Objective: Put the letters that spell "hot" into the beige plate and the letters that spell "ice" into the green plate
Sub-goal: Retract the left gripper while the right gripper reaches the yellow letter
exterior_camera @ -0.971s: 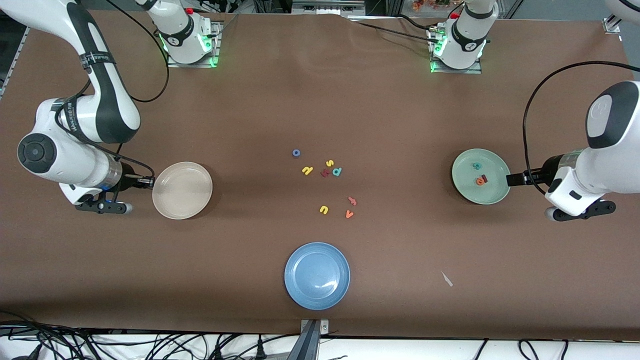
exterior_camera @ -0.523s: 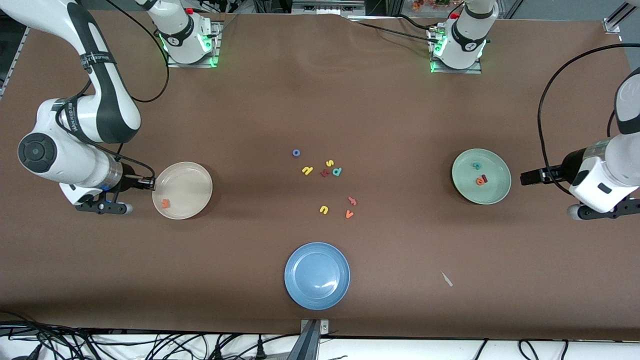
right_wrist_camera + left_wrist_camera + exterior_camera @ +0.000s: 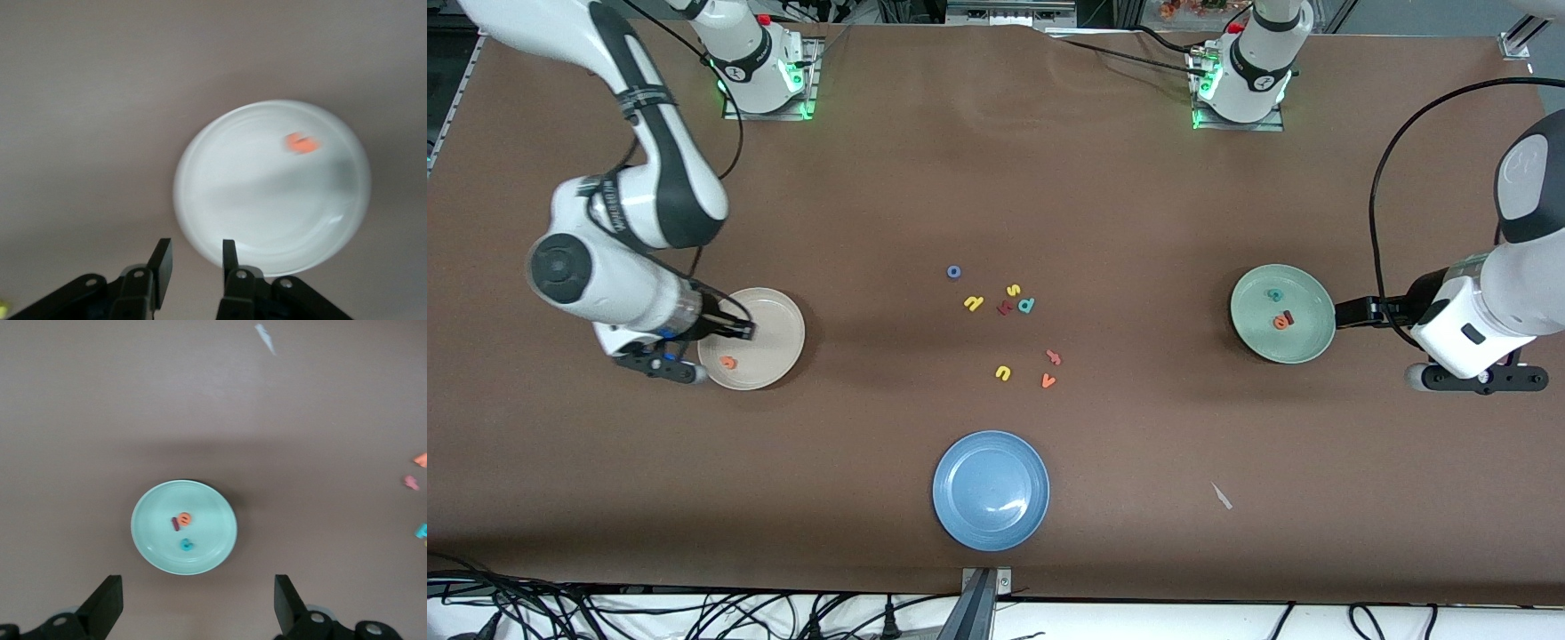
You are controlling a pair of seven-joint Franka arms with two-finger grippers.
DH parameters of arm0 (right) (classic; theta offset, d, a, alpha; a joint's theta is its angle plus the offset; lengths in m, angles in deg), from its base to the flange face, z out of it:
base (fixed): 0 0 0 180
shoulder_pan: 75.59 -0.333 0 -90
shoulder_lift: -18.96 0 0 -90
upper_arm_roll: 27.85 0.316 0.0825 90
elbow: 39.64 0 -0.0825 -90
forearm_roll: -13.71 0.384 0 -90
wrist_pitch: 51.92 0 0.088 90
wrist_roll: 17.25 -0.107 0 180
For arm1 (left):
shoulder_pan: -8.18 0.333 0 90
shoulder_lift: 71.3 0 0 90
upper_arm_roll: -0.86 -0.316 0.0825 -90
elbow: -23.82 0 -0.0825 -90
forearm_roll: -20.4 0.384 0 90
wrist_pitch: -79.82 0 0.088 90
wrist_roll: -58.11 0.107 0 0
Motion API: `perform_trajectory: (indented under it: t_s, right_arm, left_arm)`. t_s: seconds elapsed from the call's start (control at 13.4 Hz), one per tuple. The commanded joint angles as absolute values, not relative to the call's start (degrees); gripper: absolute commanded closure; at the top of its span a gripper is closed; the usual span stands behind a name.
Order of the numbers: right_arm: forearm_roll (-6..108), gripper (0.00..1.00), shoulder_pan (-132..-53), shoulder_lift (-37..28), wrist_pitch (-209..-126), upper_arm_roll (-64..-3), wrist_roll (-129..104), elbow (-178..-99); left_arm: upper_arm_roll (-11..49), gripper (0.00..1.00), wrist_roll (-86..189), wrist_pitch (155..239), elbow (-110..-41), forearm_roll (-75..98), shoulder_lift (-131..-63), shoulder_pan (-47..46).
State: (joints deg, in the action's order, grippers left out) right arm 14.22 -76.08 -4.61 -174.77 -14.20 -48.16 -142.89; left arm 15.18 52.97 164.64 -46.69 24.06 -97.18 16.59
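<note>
The beige plate [image 3: 775, 342] [image 3: 267, 200] lies toward the right arm's end of the table, with an orange "t" [image 3: 728, 362] [image 3: 301, 143] in it. My right gripper [image 3: 744, 332] [image 3: 195, 261] hangs over that plate's rim, open by a narrow gap and empty. The green plate [image 3: 1305, 342] [image 3: 150, 540] holds a teal "c" [image 3: 1275, 294] [image 3: 186, 545], an orange "e" [image 3: 1280, 322] [image 3: 183, 519] and a dark red "i" [image 3: 1288, 316] [image 3: 175, 524]. My left gripper [image 3: 1339, 313] [image 3: 197, 607] is wide open and empty beside the green plate. A blue "o" [image 3: 953, 271] and a yellow "h" [image 3: 973, 303] lie mid-table.
Other loose letters lie mid-table: yellow "s" [image 3: 1013, 290], dark red letter [image 3: 1004, 308], teal "p" [image 3: 1026, 305], pinkish letter [image 3: 1053, 357], yellow "u" [image 3: 1003, 372], orange "v" [image 3: 1048, 380]. A blue plate [image 3: 991, 490] sits nearest the front camera. A white scrap [image 3: 1221, 496] lies nearby.
The orange "t" has dropped into the beige plate, which was empty before. My right gripper has opened and moved from the rim over the plate. The left arm swung outward, then partly back.
</note>
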Motion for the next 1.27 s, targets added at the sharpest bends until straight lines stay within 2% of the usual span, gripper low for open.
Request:
perform_trajectory:
  t_s: [0.0,0.15,0.22,0.45,0.9,1.19]
  right_arm:
    - [15.2,0.6,-79.5,-7.7,-179.2,-11.6,-59.5,-141.3]
    - [15.0,0.59,-83.4,-9.3,-182.7,-10.9,-68.8,-141.3]
    - [14.9,0.59,-84.6,-10.2,-185.0,-9.9,-72.8,-141.2]
    - [13.2,0.58,-88.8,-12.8,-186.3,-8.6,-83.5,-138.2]
    - [2.4,0.54,-97.4,-20.8,-186.4,-7.5,-104.9,-131.2]
    - [-0.7,0.51,-99.6,-22.5,-188.5,-6.1,-109.7,-131.0]
  left_arm:
    - [10.1,0.01,56.9,164.6,-47.0,21.1,-96.0,13.2]
    - [8.8,0.01,61.5,164.5,-47.5,20.8,-95.8,12.1]
    - [5.4,0.01,62.4,164.5,-47.5,20.8,-95.6,10.4]
    - [5.1,0.01,62.9,164.5,-47.3,18.6,-95.7,11.7]
    - [5.1,0.0,62.8,164.1,-47.0,19.0,-95.7,11.7]
    - [5.1,0.0,62.8,164.2,-47.5,19.0,-95.9,11.7]
